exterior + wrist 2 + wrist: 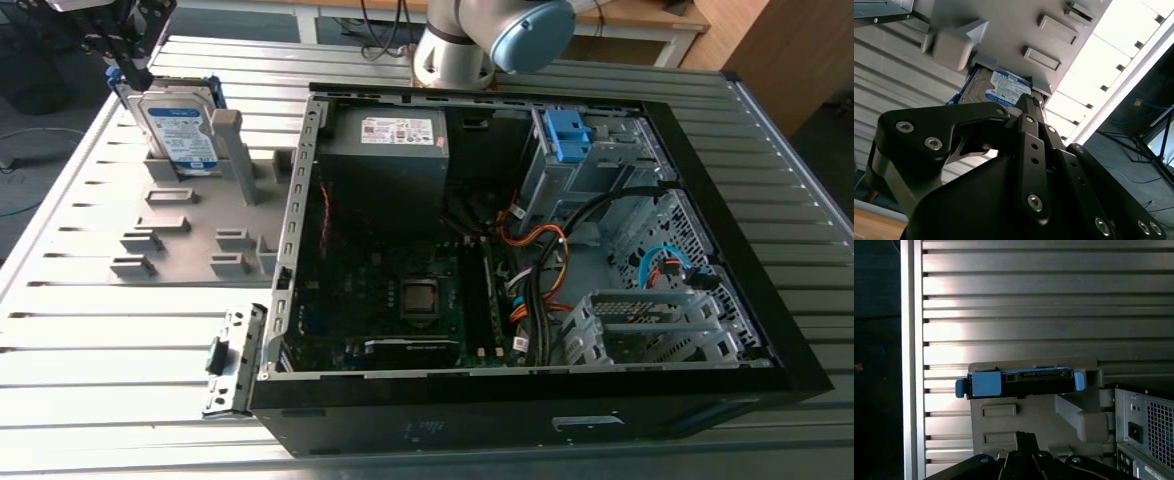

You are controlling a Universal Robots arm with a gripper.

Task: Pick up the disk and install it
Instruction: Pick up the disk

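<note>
Just below the claw (132,76), we see the disk (180,125) upright in a grey rack (180,235), post (231,150) beside it; PC case (534,425) near; grip: can't tell.

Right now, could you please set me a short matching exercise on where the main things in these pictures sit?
Things:
1. the disk
2. the end effector
3. the power supply box
4. the blue bracket

Places:
A. inside the open computer case, in its corner at the exterior view's upper left
B. standing on edge in the grey holder, outside the case
C. inside the case, toward the exterior view's upper right
D. close by the disk's top edge

Pairs: 1-B, 2-D, 3-A, 4-C.
</note>
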